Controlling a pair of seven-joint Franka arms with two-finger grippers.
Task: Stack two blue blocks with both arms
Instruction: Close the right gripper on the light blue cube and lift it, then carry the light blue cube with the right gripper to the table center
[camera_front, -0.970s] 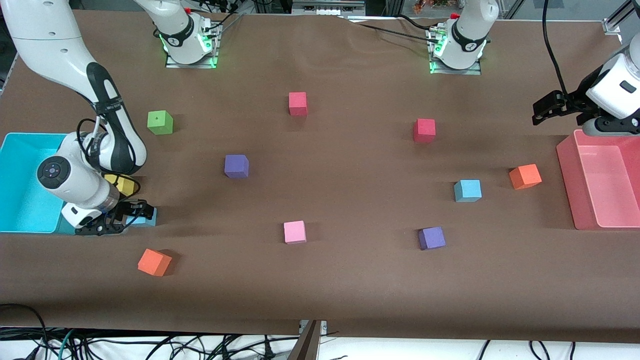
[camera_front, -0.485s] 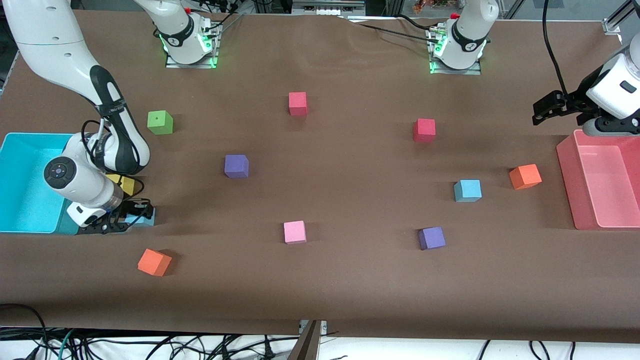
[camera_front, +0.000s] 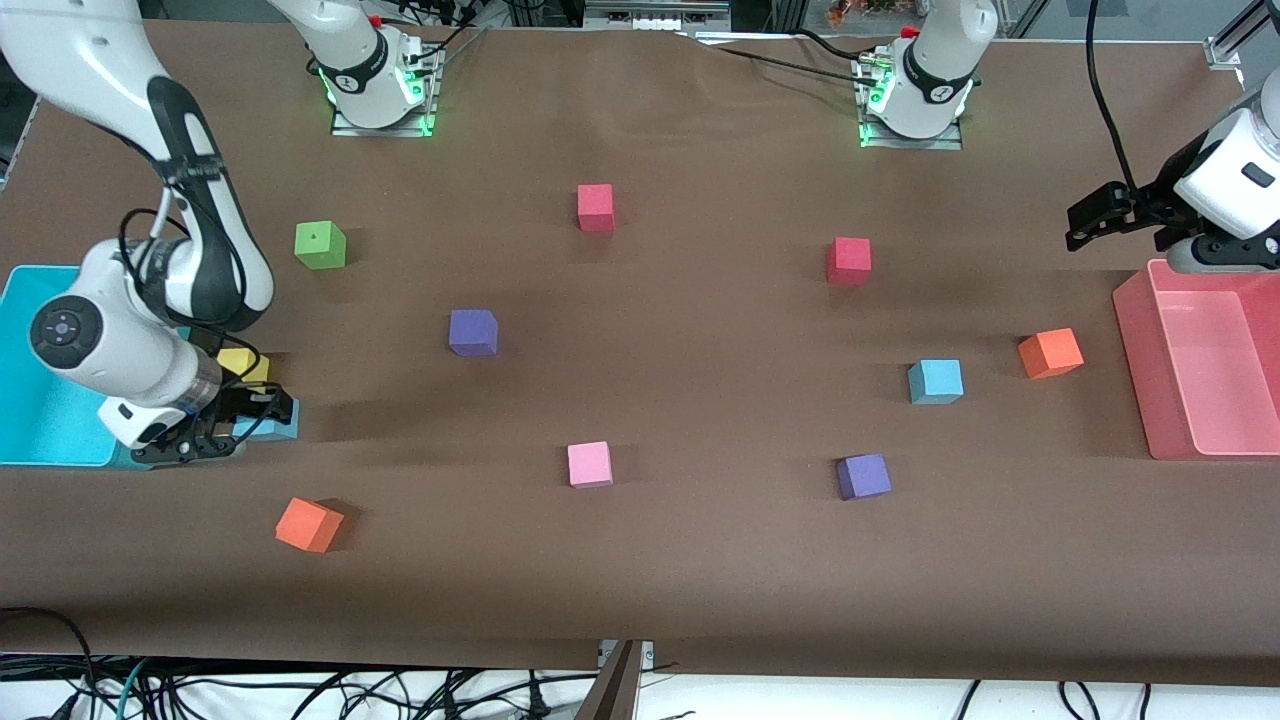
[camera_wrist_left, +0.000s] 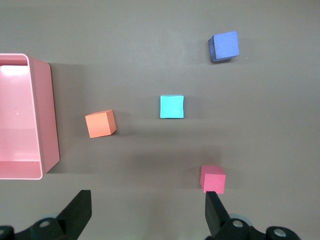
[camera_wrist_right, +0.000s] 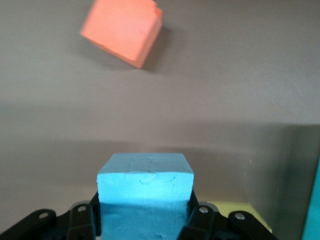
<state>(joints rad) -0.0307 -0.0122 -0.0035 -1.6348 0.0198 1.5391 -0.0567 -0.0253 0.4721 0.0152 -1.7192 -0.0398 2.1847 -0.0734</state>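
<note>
Gripped one blue block (camera_front: 274, 424) in the right pincer (camera_front: 235, 428), low in the frame at the right arm's end of the surface. Sat there by the cyan bin (camera_front: 30, 290), just under the yellow block (camera_front: 240, 362) in the picture. Closed snugly on two opposite faces, going by the right wrist view (camera_wrist_right: 145, 185). Looked raised a little off the surface, so judged to be the lift-and-carry step.

Found the second blue block (camera_front: 936, 381) at mid-height of the frame toward the left arm's end, loose on the surface and well apart from the first. Hung the left pincer (camera_front: 1085, 222) higher in the frame, over the surface by the pink bin (camera_front: 1135, 340), spread wide, empty and waiting.

Probably called next for a long carry toward the second block, then squaring up over it and lowering flat before letting go.
</note>
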